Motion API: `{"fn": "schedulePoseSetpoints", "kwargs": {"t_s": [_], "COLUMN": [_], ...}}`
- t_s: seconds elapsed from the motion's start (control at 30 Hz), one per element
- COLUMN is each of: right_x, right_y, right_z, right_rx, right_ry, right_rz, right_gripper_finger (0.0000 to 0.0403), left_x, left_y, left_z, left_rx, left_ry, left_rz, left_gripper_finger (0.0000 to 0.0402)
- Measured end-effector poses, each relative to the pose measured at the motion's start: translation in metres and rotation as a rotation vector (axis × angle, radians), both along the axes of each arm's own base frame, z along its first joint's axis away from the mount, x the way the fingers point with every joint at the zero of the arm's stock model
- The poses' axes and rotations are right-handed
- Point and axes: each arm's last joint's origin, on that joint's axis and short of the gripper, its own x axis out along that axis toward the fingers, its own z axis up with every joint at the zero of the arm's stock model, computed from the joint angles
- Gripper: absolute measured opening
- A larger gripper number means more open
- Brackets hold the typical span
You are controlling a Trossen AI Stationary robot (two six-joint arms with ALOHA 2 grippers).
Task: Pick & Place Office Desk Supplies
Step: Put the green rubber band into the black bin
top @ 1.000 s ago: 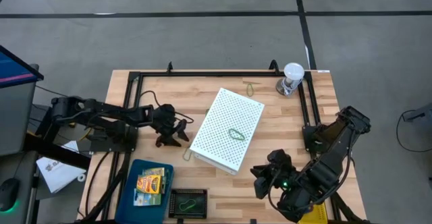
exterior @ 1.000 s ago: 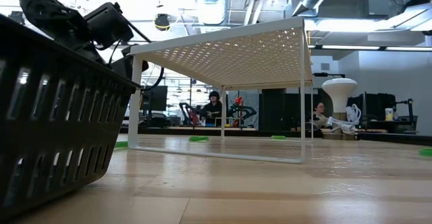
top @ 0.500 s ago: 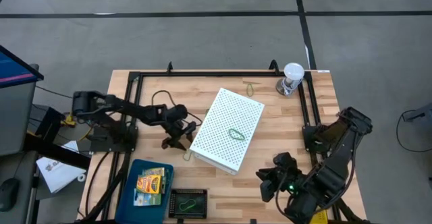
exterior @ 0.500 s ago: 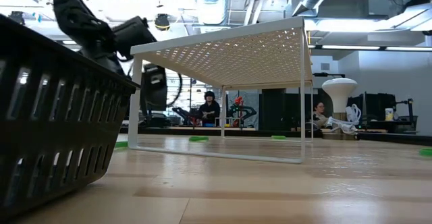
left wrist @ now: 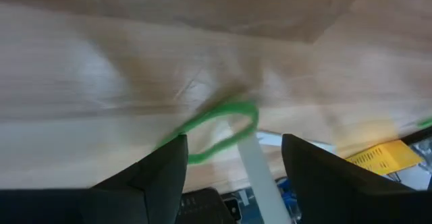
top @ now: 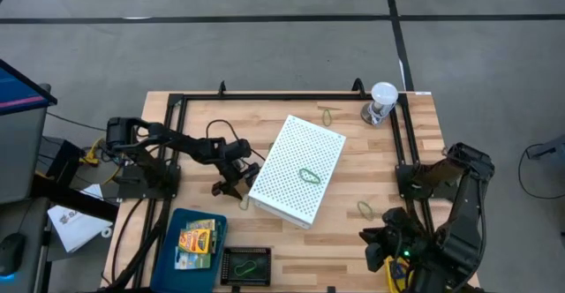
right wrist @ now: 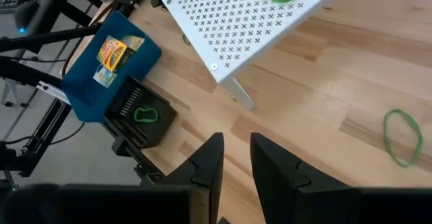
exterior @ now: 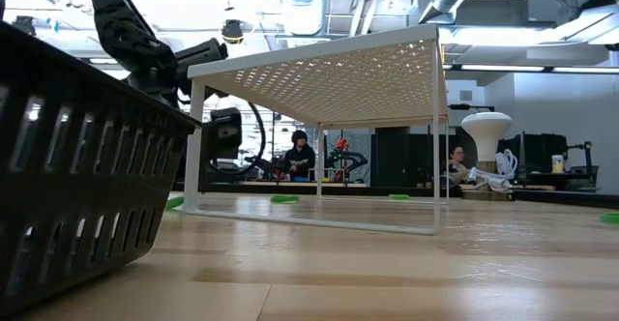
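Since the earlier frames, the left gripper (top: 238,184) has dropped slightly by the near left corner of the white perforated box (top: 297,169), while the right gripper (top: 378,244) has drawn back toward the table's near right edge, uncovering an olive rubber band (top: 365,208) on the wood. Left jaws stand apart, straddling a green rubber band (left wrist: 217,130) that lies flat on the table beside the box's white leg (left wrist: 255,171); nothing is clamped. Right jaws stand narrowly apart with nothing between them, hovering off the near right side.

Containers: the blue tray (top: 169,240) at the near left holds a yellow-orange crayon box (top: 199,239) and a small green card box (top: 194,259). Just beside it, the black slotted basket (top: 229,275) holds one green rubber band (right wrist: 144,114). The perforated box, tilted across the table's middle, carries a green loop (top: 308,176) on its top. A further olive band (top: 327,114) lies at the far edge, near the clear cup with a white lid (top: 381,101).
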Motion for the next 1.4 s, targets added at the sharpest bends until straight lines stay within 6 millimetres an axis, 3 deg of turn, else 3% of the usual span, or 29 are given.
{"fn": "schedulePoseSetpoints", "kwargs": {"t_s": [0.53, 1.1, 1.4], "right_x": [-0.003, -0.003, -0.003], "right_y": [0.001, 0.002, 0.002], "right_z": [0.0, -0.001, -0.001], "right_rx": [-0.014, -0.017, -0.018], "right_ry": [0.004, 0.0, 0.0], "right_rz": [0.016, 0.015, 0.016], "right_gripper_finger": [0.0072, 0.0072, 0.0072], "left_x": [-0.008, -0.013, -0.014], "left_y": [0.001, 0.001, 0.001], "left_z": [-0.006, -0.01, -0.011], "left_rx": [0.04, 0.065, 0.074], "left_ry": [0.044, 0.095, 0.105], "left_rz": [0.037, 0.071, 0.071], "left_gripper_finger": [0.0226, 0.0157, 0.0083]}}
